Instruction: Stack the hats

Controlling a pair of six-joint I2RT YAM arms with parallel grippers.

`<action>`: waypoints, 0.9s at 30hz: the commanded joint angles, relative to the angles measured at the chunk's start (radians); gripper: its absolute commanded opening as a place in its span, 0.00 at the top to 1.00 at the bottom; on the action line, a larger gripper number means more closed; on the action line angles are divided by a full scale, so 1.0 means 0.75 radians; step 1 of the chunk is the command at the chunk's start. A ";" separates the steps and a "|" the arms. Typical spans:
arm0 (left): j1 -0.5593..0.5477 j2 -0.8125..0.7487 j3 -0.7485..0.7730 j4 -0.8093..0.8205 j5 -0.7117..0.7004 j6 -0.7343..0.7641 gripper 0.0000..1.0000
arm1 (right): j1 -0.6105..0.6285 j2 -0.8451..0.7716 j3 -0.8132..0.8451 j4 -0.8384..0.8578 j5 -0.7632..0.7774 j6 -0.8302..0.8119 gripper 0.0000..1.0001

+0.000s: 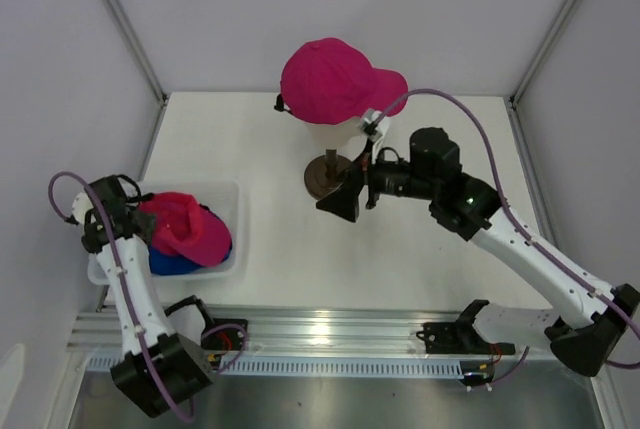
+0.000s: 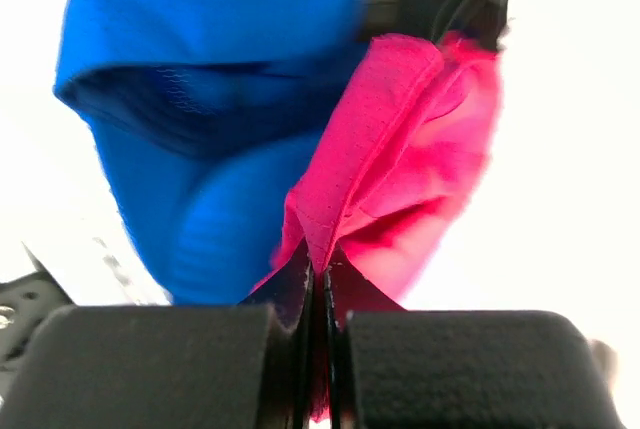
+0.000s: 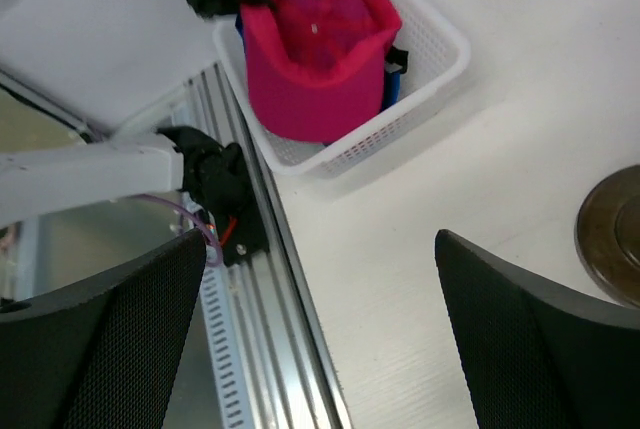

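Note:
One magenta-pink hat (image 1: 335, 79) sits high on a stand at the back of the table. A second pink hat (image 1: 185, 227) lies on top of a royal blue hat (image 1: 168, 265) in the white mesh basket (image 1: 228, 254) at the left. My left gripper (image 1: 146, 216) reaches into the basket. In the left wrist view it (image 2: 320, 294) is shut on a fold of the pink hat (image 2: 400, 149), with the blue hat (image 2: 200, 149) just behind. My right gripper (image 1: 350, 189) hovers open beside the stand base. Its wrist view shows wide fingers (image 3: 100, 339) with nothing between them.
The round brown stand base (image 1: 326, 177) stands at table centre, next to my right gripper, and shows at the edge of the right wrist view (image 3: 615, 239). The basket (image 3: 440, 49) sits close to the aluminium front rail (image 3: 290, 279). White walls enclose the table.

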 commanded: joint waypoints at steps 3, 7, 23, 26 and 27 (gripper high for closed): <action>0.007 -0.255 0.371 -0.252 0.185 -0.185 0.99 | 0.230 0.103 -0.054 0.222 0.314 -0.391 0.00; 0.003 -0.205 0.536 -0.538 0.152 -0.446 0.99 | 0.369 0.171 -0.091 0.435 0.472 -0.632 0.00; -0.011 -0.106 0.661 -0.715 0.534 -0.606 0.99 | 0.909 0.617 -0.289 1.458 1.043 -1.189 0.00; -0.011 -0.094 0.677 -0.752 0.516 -0.627 0.99 | 0.999 0.684 -0.316 1.595 1.071 -1.203 0.00; -0.013 -0.088 0.685 -0.774 0.500 -0.633 0.99 | 1.024 0.727 -0.320 1.626 1.085 -1.264 0.01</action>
